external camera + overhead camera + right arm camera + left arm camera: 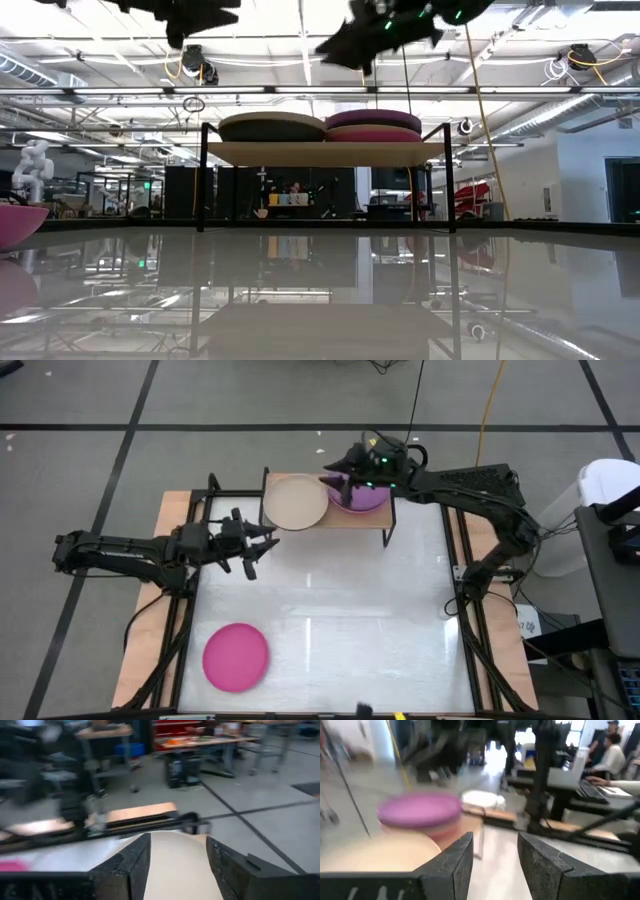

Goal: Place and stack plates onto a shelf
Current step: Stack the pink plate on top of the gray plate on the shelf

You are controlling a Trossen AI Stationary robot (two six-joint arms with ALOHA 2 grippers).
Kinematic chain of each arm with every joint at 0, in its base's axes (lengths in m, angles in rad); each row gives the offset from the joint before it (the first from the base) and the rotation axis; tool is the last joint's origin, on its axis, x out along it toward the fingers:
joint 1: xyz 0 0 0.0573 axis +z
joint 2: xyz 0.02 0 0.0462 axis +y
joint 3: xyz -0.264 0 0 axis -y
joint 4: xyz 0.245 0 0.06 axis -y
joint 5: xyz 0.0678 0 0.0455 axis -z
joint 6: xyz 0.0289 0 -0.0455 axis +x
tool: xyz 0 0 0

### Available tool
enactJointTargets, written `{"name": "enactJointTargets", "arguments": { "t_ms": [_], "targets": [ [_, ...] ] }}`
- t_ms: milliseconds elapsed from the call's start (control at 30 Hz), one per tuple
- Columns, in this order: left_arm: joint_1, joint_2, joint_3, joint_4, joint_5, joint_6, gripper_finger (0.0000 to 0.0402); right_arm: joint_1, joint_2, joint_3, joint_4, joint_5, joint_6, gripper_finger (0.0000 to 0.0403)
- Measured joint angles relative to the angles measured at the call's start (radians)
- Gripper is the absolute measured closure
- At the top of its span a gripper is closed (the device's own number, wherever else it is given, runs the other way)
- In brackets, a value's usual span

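The light-wood shelf (320, 153) stands at the table's far edge. On its left half a beige plate (295, 502) lies on a dark plate (270, 131). On its right half a purple plate (366, 501) lies on a magenta one (372, 134). A fifth, magenta plate (236, 656) rests flat on the table near the near-left corner. My right gripper (338, 480) hovers open above the shelf, between the two stacks; its wrist view shows the beige plate (175, 865) below the fingers. My left gripper (262, 547) hangs open just off the shelf's near-left corner, pointing toward the stacks (417, 810).
The white table top (330, 620) stretches wide between shelf and near edge, framed by black rails (470, 620) and wooden side strips. A white object (600, 490) stands off the table's right. A person sits at a desk (612, 755) in the room beyond.
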Motion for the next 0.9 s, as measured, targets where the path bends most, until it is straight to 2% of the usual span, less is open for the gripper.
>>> {"name": "enactJointTargets", "arguments": {
  "t_ms": [133, 267, 333, 433, 500, 667, 900],
  "targets": [
    [-0.084, 0.049, 0.000, -0.113, 0.024, -0.090, 0.0243, 0.060, -0.139, -0.018, -0.213, -0.010, -0.143, 0.0234],
    [-0.149, 0.122, 0.000, -0.247, 0.020, -0.146, 0.0243, 0.140, -0.285, -0.126, -0.275, -0.008, -0.185, 0.0243],
    [-0.167, 0.156, 0.000, -0.344, 0.047, -0.183, 0.0243, 0.182, -0.360, -0.201, -0.252, -0.008, -0.173, 0.0246],
    [-0.185, 0.211, 0.000, -0.473, 0.146, -0.242, 0.0243, 0.244, -0.469, -0.333, -0.200, -0.001, -0.172, 0.0247],
    [-0.202, 0.250, 0.000, -0.523, 0.209, -0.266, 0.0243, 0.279, -0.541, -0.427, -0.165, 0.054, -0.169, 0.0247],
    [-0.270, 0.353, 0.000, -0.539, 0.367, -0.236, 0.0243, 0.361, -0.707, -0.641, -0.086, 0.180, -0.135, 0.0247],
    [-0.348, 0.449, 0.000, -0.541, 0.409, -0.263, 0.0243, 0.454, -0.851, -0.884, 0.109, 0.283, -0.081, 0.0248]
  ]
}}
